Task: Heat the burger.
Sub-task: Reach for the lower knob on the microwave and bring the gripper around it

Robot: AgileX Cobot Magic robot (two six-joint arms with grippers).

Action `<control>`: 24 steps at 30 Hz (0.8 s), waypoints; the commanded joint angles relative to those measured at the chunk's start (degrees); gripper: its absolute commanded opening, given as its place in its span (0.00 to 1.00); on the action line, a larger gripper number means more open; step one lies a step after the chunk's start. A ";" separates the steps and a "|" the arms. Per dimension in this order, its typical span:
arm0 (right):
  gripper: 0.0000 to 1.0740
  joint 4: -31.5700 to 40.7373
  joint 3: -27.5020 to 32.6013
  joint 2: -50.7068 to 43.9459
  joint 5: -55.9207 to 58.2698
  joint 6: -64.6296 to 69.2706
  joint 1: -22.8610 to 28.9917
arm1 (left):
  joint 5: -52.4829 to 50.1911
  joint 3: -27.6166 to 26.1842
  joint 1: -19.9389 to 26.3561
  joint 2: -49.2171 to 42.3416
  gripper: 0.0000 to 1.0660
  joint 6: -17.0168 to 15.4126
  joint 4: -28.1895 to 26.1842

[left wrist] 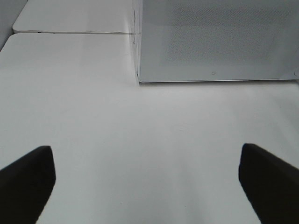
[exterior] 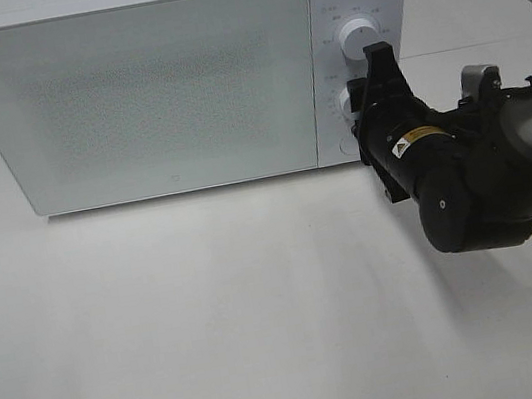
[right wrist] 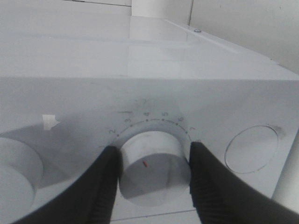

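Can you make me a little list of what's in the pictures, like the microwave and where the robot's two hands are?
Microwave: white, standing on the white table, door shut
Right hand: closed on the lower knob, one finger on each side
Upper knob: not in the hand's grip
Left hand: wide open over the table in front of the microwave, holding nothing
Burger: not in sight; cannot tell whether it is inside
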 commanded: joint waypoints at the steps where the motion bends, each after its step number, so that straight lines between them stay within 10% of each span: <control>1: 0.00 -13.75 -2.18 -0.46 -1.78 6.65 1.49 | -0.57 -0.06 0.29 -1.26 0.94 -0.17 0.06; 24: 0.01 -10.60 -2.18 -0.46 -2.86 12.95 1.49 | -0.57 -0.06 0.29 -1.26 0.94 -0.17 0.06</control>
